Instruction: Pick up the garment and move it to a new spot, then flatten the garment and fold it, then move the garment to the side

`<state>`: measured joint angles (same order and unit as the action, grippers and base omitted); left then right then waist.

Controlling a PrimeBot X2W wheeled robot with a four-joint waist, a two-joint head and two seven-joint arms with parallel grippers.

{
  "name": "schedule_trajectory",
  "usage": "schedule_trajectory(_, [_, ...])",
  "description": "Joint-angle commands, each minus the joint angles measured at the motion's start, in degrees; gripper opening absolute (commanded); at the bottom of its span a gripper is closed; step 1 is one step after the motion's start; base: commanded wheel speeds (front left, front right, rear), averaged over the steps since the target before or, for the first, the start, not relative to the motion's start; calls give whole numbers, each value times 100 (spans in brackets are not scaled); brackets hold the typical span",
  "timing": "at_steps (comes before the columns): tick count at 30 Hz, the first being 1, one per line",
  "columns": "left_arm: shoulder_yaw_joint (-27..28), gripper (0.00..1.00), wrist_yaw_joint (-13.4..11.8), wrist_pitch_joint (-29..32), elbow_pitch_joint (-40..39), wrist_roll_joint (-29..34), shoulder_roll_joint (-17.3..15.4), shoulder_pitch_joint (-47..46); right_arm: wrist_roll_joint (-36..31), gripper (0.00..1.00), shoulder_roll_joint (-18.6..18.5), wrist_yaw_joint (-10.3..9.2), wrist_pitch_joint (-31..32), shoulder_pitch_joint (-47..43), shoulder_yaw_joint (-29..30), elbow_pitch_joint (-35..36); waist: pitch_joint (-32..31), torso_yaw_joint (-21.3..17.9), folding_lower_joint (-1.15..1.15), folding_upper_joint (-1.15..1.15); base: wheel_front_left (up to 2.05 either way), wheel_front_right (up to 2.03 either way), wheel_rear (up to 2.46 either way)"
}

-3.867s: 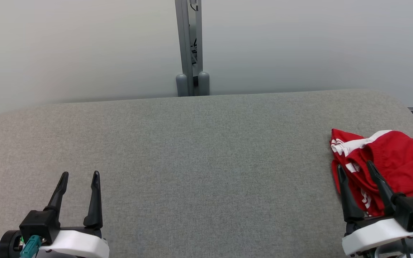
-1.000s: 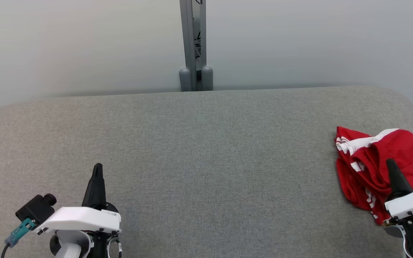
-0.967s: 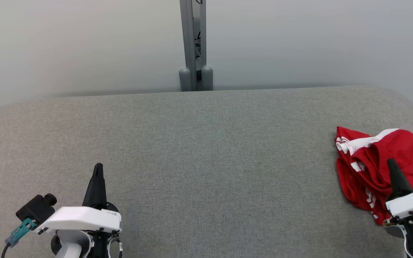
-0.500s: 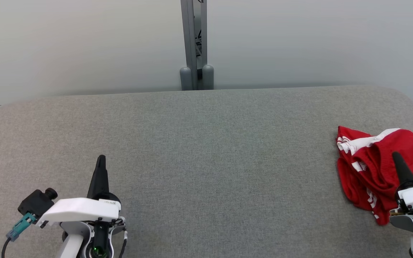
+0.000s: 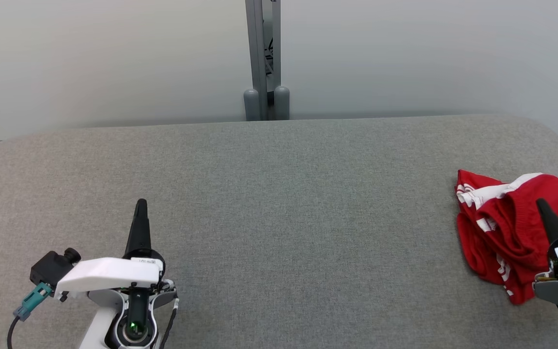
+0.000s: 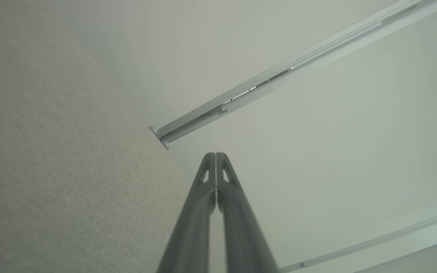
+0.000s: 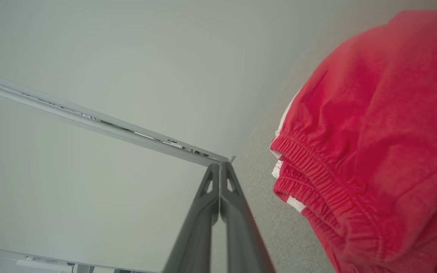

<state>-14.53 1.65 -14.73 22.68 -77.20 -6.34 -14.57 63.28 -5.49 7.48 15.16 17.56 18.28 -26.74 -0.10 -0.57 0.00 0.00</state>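
Garment point(image 5: 506, 228) in a heap at the right end of the table point(image 5: 279, 232), 2 grippers clenched

We see the red garment lying crumpled on the grey table, close to the right end and well apart from the middle. It is not flat: the cloth is bunched and folded over itself. White stripes point(image 5: 482, 194) run along its far left side. In the right wrist view the garment point(image 7: 374, 132) shows a gathered hem point(image 7: 309, 170), doubled in 2 layers, with a little white under it.

The right gripper point(image 5: 544, 208) is at the lower right of the head view. Its 2 dark fingers are pressed together into 1 point. From the head the tip stands in front of the red cloth, and we cannot tell there if it touches the cloth. In the right wrist view the right gripper point(image 7: 221, 167) is clenched with nothing between the fingers. The garment is just beside it, on the right of that view, and grey table shows between them. So this gripper grasps nothing.

The left gripper point(image 5: 141, 206) is at the lower left, above bare table, far from the garment. In the left wrist view its fingers point(image 6: 216, 157) are tightly together and hold nothing.

Behind the table stands a pale wall point(image 5: 114, 58), with a grey post point(image 5: 262, 58) in the middle.
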Motion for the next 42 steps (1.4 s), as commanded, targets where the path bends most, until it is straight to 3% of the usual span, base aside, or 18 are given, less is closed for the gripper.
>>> schedule_trajectory(1, [15,0,63,-16,-3,-121,-5,-162,158,0,-74,2,55,173,60,-5,2,2,0,0,0,0,0])
schedule_trajectory(42, [-19,0,514,-30,409,-1793,279,-654,2106,0,-276,2,711,712,460,-654,69,50,0,0,0,0,0])
